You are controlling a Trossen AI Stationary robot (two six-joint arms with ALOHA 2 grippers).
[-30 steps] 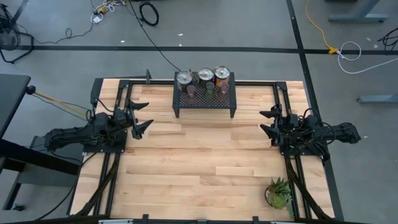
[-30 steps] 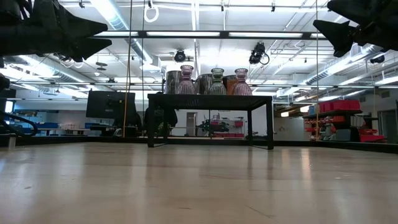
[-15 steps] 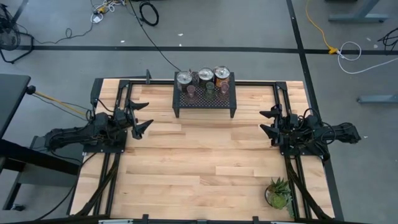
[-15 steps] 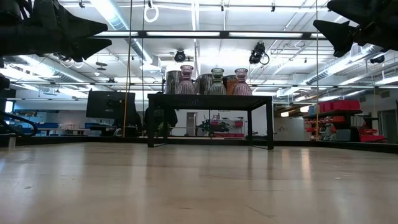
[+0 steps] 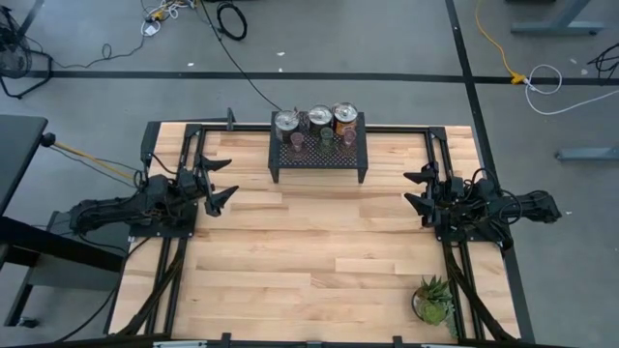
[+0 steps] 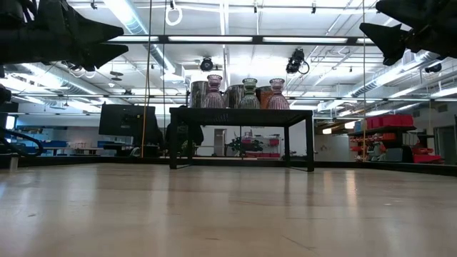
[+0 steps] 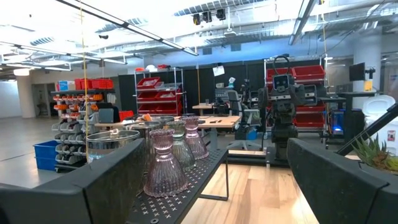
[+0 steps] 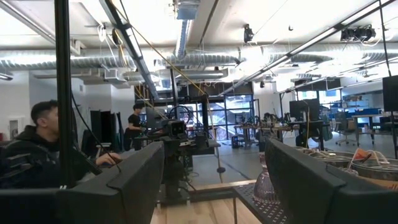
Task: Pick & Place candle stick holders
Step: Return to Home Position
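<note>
All three candle stick holders (image 5: 319,117) are seen standing on the black mesh rack (image 5: 334,158) at the middle of the far edge of the table (image 5: 309,261), with three silver-topped cans behind them. The left gripper (image 5: 221,182) is held over the table's left side and the right gripper (image 5: 409,188) over its right. Both are spread wide, and nothing is gripped.

Both arms tucked back, hovering.
I'm holding left gripper (image 5: 230,179) and right gripper (image 5: 406,188) pointing inward toward each other, fingers spread apart.
</note>
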